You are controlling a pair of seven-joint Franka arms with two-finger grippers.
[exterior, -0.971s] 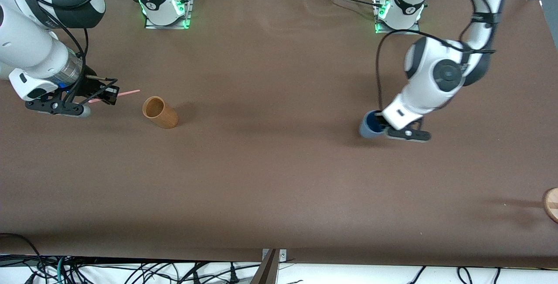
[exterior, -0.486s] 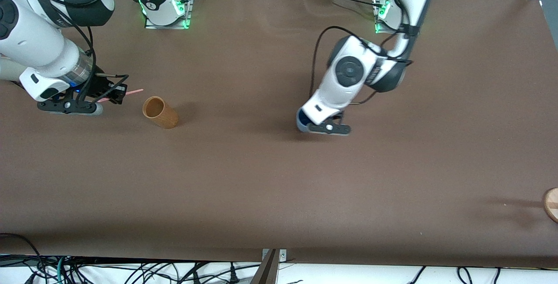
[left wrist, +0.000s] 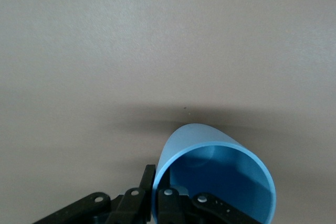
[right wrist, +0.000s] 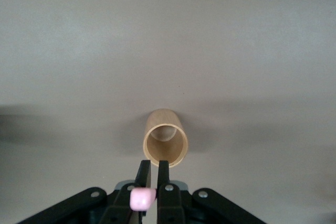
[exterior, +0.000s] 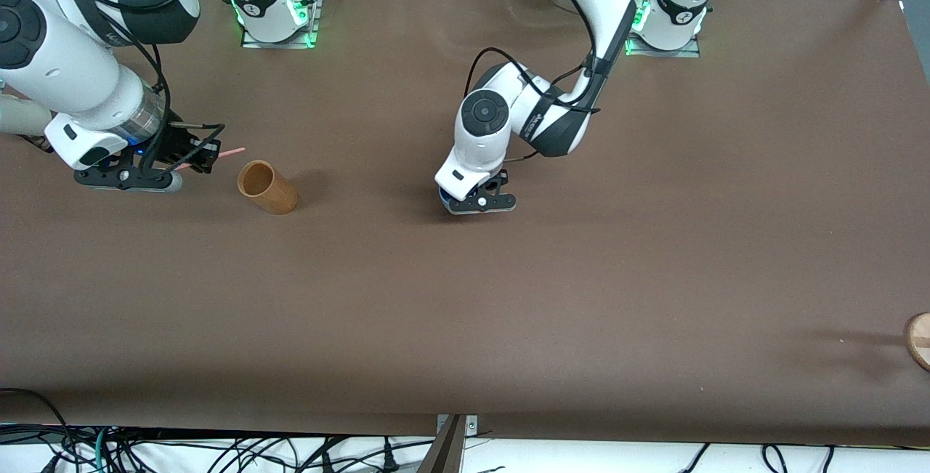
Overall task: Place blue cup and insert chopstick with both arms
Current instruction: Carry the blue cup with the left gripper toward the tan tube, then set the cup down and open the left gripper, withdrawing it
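While both arms work above the brown counter (exterior: pixel 465 313), items are listed as follows.

Item 1: left hand (exterior: pixel 476 200), over the middle of the counter, somewhat toward the edge where the arm bases stand. Its fingers (left wrist: pixel 167 203) are pinched on the rim of the blue cup (left wrist: pixel 215 179), one inside the wall and one outside. In the front view, only a sliver of the cup (exterior: pixel 445 200) shows under the hand.

Item 2: right hand (exterior: pixel 192 160), over the counter near the right arm's end edge. Its fingers (right wrist: pixel 163 182) are pressed on the pink chopstick (right wrist: pixel 142 199); the stick's tip (exterior: pixel 231 152) sticks out toward the counter's middle.

Item 3: tan wooden cup (exterior: pixel 266 187), standing on the counter just beside the right hand, apart from the chopstick tip.

Item 4: round wooden object (exterior: pixel 920 341), partly cut off at the left arm's end edge, near the corner closest to the front camera.
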